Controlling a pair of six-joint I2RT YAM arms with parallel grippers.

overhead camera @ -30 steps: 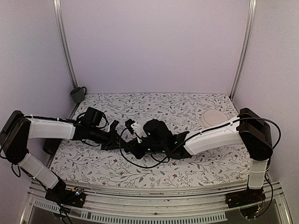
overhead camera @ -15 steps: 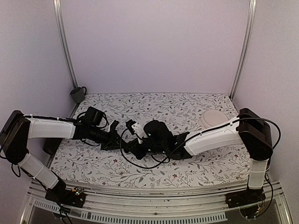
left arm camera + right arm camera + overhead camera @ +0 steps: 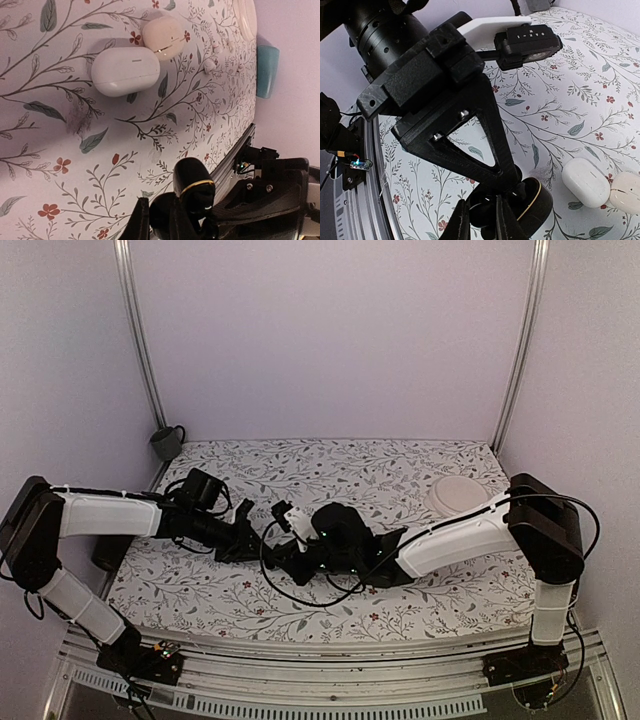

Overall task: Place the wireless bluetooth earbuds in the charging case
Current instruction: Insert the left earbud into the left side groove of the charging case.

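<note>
— Where do we find the charging case?
— Mid-table: left gripper clenched on it, right gripper apparently clamping its other side, so we reckon they brace it for opening. Earbuds we cannot spot.

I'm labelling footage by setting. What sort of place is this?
Probably a lab test cell, not a home: two robot arms bolted to a metal frame, plain walls with aluminium posts closing it in, and a floral cloth as the work surface.
</note>
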